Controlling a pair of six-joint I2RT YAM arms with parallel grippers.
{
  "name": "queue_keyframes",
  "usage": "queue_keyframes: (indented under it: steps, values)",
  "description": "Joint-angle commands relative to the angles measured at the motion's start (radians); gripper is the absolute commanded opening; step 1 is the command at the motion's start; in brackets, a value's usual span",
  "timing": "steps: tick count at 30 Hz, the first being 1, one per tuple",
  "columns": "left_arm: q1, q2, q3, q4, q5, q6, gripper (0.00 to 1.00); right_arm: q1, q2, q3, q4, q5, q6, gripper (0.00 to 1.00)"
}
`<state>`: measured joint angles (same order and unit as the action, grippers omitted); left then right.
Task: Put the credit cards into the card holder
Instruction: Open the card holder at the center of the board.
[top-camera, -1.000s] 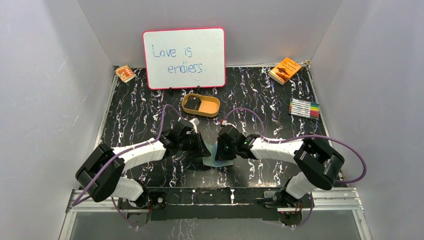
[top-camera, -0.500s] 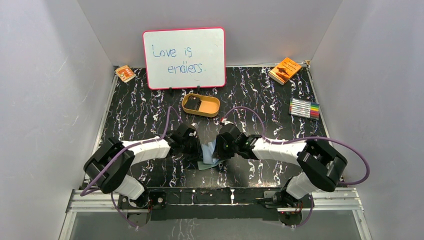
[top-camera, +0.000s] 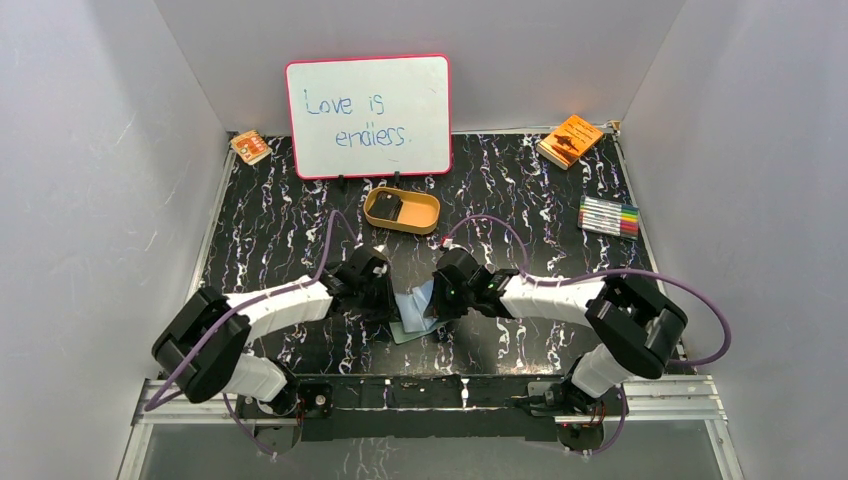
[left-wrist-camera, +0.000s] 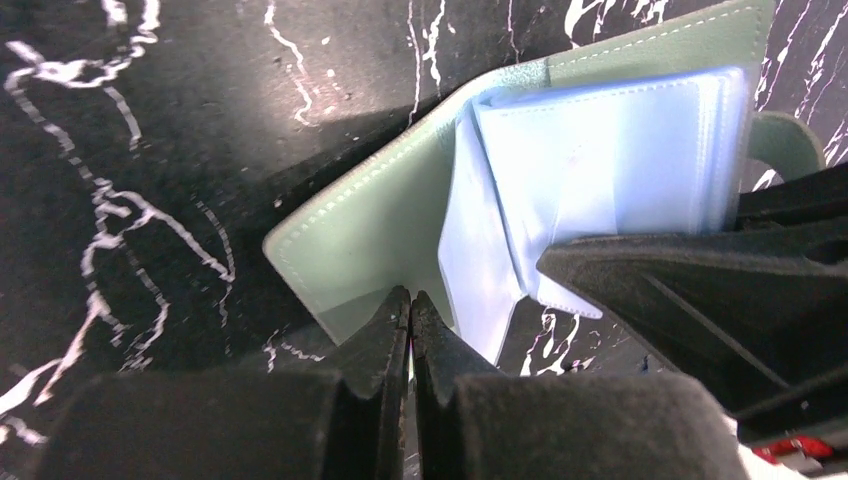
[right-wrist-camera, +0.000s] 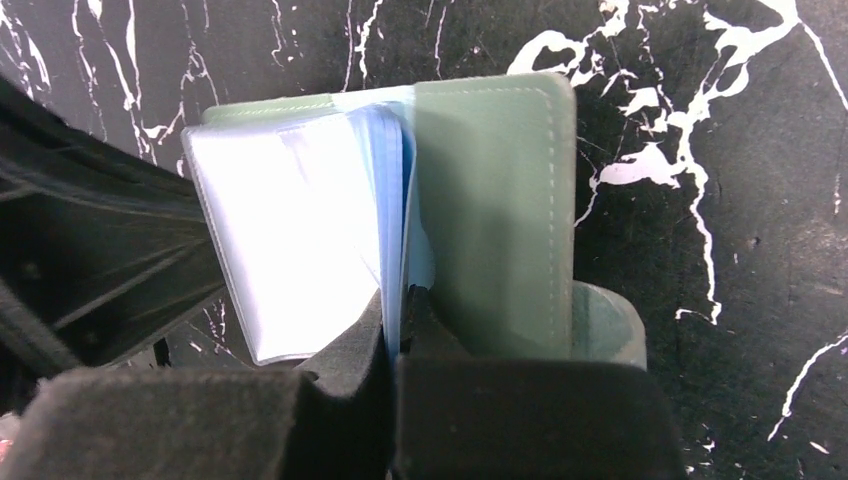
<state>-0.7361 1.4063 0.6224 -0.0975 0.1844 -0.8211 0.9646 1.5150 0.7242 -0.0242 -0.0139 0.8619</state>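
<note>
The sage-green card holder (top-camera: 415, 318) lies open on the black marbled table between both grippers. My left gripper (left-wrist-camera: 410, 300) is shut just over its green cover (left-wrist-camera: 370, 230). My right gripper (right-wrist-camera: 393, 305) is shut on the pale blue plastic sleeves (right-wrist-camera: 290, 230), beside the other green flap (right-wrist-camera: 500, 200). From above, the left gripper (top-camera: 392, 305) and right gripper (top-camera: 432, 308) face each other across the holder. A dark credit card (top-camera: 388, 208) lies in the tan tray (top-camera: 422, 213) behind them.
A whiteboard (top-camera: 368, 115) stands at the back. An orange booklet (top-camera: 570, 140) lies at the back right and a small orange packet (top-camera: 250, 146) at the back left. A set of markers (top-camera: 608, 216) lies on the right. White walls enclose the table.
My right gripper has closed on the plastic sleeves. The card holder has shifted a little to the left between the grippers, with its sleeves now lifted.
</note>
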Motion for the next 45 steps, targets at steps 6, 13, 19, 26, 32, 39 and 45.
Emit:
queue_keyframes:
  steps: [6, 13, 19, 26, 32, 39, 45]
  values:
    - [0.0, -0.207, -0.006, -0.181, -0.102, 0.037, 0.0, 0.005, 0.025, 0.062, -0.026, 0.008, 0.005, 0.0]
    - [0.0, -0.314, 0.069, -0.21, -0.102, 0.005, 0.05, 0.008, 0.033, 0.078, -0.04, 0.038, 0.005, 0.0]
    - [0.001, -0.273, 0.121, -0.132, -0.057, -0.018, 0.06, 0.013, 0.039, 0.08, -0.04, 0.044, 0.013, 0.0]
    - [0.001, -0.117, 0.078, -0.025, 0.004, -0.03, 0.02, 0.017, 0.033, 0.073, -0.037, 0.044, 0.016, 0.0]
    - [0.001, -0.024, 0.027, 0.025, 0.007, -0.023, 0.0, 0.018, 0.008, 0.043, -0.013, 0.032, 0.014, 0.0]
    - [0.001, 0.037, -0.01, 0.023, -0.029, 0.008, 0.0, 0.019, -0.03, 0.008, -0.005, 0.02, 0.024, 0.09]
    - [0.001, 0.055, -0.031, 0.024, -0.062, 0.044, 0.0, 0.019, -0.085, -0.04, 0.03, 0.02, 0.034, 0.34]
